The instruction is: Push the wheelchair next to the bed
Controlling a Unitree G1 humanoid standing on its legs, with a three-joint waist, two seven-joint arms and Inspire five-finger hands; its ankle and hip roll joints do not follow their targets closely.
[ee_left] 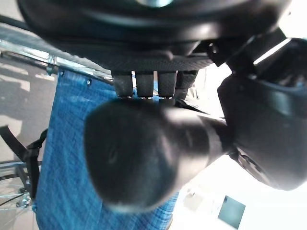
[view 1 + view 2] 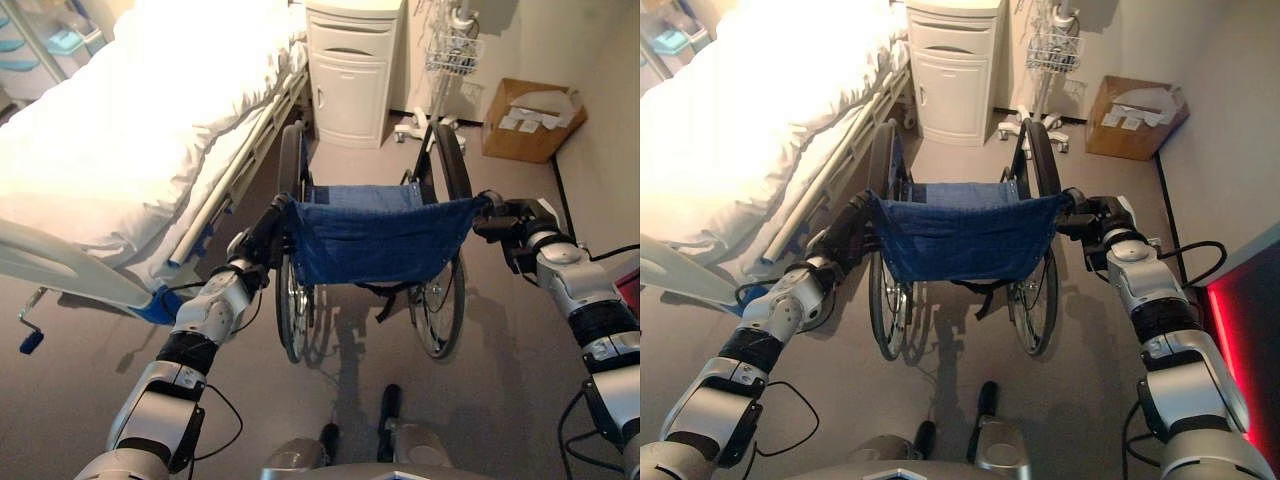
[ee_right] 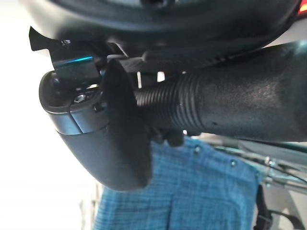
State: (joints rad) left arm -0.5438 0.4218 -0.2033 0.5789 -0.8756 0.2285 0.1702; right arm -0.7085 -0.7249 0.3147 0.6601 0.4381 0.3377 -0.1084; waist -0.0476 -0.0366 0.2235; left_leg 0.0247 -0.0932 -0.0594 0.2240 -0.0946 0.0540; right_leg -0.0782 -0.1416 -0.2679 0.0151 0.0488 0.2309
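- Wheelchair (image 2: pixel 375 240): black frame, blue fabric backrest and seat, two large spoked wheels; upright on grey floor, seen from behind, front pointing away from the robot.
- Bed (image 2: pixel 120 130): hospital type, white bedding, metal side rail along its edge, blue crank handle at the near end.
- Wheelchair's left wheel stands just beside the bed's rail, chair roughly parallel to the bed.

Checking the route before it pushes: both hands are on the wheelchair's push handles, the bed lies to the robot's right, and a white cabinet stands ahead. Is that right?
Not quite. The bed lies to the robot's left, as the left eye view shows. The rest holds: the left hand and right hand are closed on the wheelchair push handles, and the white cabinet stands ahead.
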